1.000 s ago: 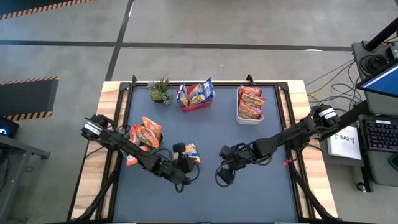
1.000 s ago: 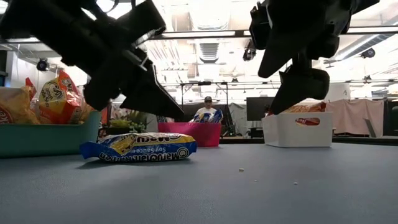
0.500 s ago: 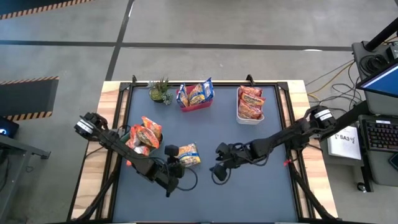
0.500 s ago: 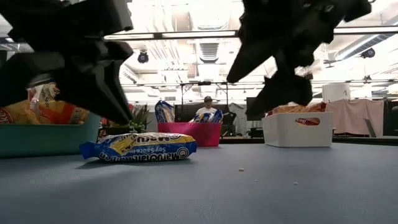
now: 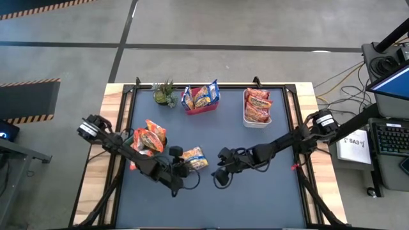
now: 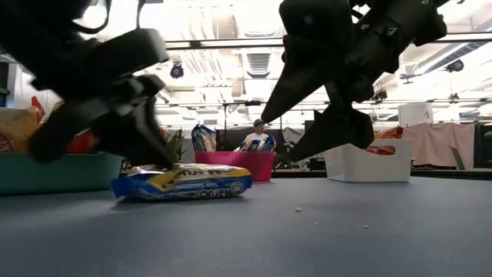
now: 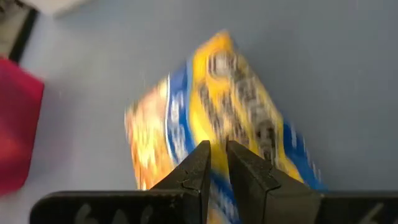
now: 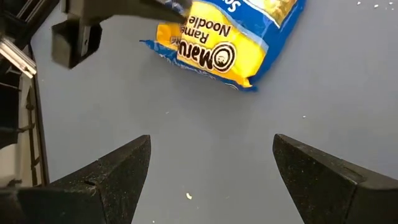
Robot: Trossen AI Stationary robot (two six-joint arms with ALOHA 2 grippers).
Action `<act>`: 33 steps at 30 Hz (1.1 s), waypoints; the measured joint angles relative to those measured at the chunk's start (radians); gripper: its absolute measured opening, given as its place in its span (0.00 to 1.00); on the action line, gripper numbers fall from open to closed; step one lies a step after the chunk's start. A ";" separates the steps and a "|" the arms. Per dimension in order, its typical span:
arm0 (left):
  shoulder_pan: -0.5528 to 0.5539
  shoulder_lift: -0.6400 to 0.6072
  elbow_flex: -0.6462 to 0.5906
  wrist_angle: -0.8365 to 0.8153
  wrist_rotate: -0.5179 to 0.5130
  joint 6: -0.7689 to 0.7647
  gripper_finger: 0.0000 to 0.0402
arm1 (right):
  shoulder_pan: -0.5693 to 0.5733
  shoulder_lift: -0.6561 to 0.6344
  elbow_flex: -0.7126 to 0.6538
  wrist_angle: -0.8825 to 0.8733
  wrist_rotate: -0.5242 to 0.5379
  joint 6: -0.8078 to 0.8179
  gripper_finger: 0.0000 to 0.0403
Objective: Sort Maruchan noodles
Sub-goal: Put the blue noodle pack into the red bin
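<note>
The yellow-and-blue packet (image 5: 193, 158) lies flat mid-table, long axis roughly left to right, crinkly, its Maruchan logo facing up. The left gripper (image 7: 215, 163) touches its left end, fingers nearly closed on the edge. The right gripper (image 8: 208, 167) hovers just beside it, spread wide.

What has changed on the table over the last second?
The left claw has come down onto the loose yellow-and-blue packet, fingers nearly closed on it, and nudged it slightly. The right claw, open, drifted towards it. The bins and plant stayed put.
</note>
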 joint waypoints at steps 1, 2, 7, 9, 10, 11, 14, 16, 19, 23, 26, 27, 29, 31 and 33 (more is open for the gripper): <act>0.011 0.001 -0.013 0.074 0.000 0.028 0.10 | 0.000 0.000 0.000 0.000 0.000 0.000 0.81; 0.024 0.005 -0.025 0.148 0.000 0.062 0.10 | -0.001 0.000 0.000 -0.001 0.003 -0.001 0.81; 0.063 0.016 -0.029 0.297 -0.001 0.186 0.10 | -0.007 0.002 0.000 0.000 0.026 -0.010 0.81; 0.062 0.011 -0.018 0.278 0.000 0.204 0.10 | -0.012 0.003 -0.001 -0.002 0.027 -0.019 0.81; 0.060 0.006 -0.012 0.260 0.000 0.208 0.10 | -0.015 0.003 -0.001 -0.002 0.027 -0.029 0.81; 0.057 0.002 -0.005 0.241 0.001 0.210 0.10 | -0.019 0.003 -0.001 -0.003 0.027 -0.035 0.81; 0.053 -0.010 0.007 0.157 0.001 0.203 0.10 | -0.037 0.003 -0.001 -0.004 0.027 -0.061 0.81; 0.052 -0.020 0.010 0.086 0.003 0.181 0.10 | -0.051 0.003 -0.001 -0.007 0.025 -0.086 0.81; 0.053 -0.042 0.011 0.008 0.019 0.139 0.10 | -0.076 0.003 -0.002 -0.010 0.001 -0.118 0.81; 0.053 -0.048 0.002 -0.013 0.053 0.121 0.10 | -0.114 0.003 -0.008 -0.009 -0.016 -0.163 0.81; 0.058 -0.042 -0.004 -0.008 0.072 0.109 0.10 | -0.155 0.003 -0.013 -0.005 -0.050 -0.199 0.81; 0.059 -0.037 -0.008 -0.008 0.074 0.101 0.10 | -0.168 0.003 -0.016 -0.002 -0.054 -0.210 0.81; 0.064 -0.030 -0.015 -0.006 0.074 0.080 0.10 | -0.192 0.003 -0.026 0.015 -0.058 -0.223 0.81; 0.068 -0.026 -0.021 0.005 0.073 0.059 0.10 | -0.215 0.003 -0.043 0.060 -0.079 -0.231 0.81; 0.074 -0.021 -0.027 0.021 0.070 0.044 0.10 | -0.233 0.003 -0.069 0.136 -0.112 -0.224 0.81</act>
